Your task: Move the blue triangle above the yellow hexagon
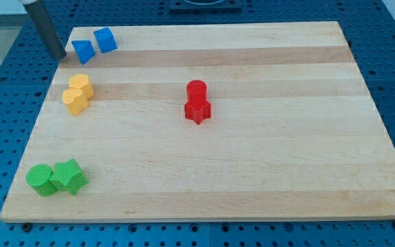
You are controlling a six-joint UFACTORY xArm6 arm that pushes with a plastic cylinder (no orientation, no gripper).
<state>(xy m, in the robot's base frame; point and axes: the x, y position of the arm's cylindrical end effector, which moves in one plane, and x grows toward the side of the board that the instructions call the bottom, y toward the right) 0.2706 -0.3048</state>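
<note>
Camera view, bottom left to top: a green cylinder (41,180) touches a green star-like block (69,177) on the pale wooden board (273,158). Two yellow blocks follow, the yellow hexagon (75,101) farther. Above it the blue triangle (83,51) points toward the view's bottom, long axis roughly upright, beside a blue cube (105,40). My tip (59,55), a bare rod, stands just left of the triangle.

A single camera looks down at a slant from beyond the near edge of the pale wooden board (252,171), taking in nearly its whole surface, close.
</note>
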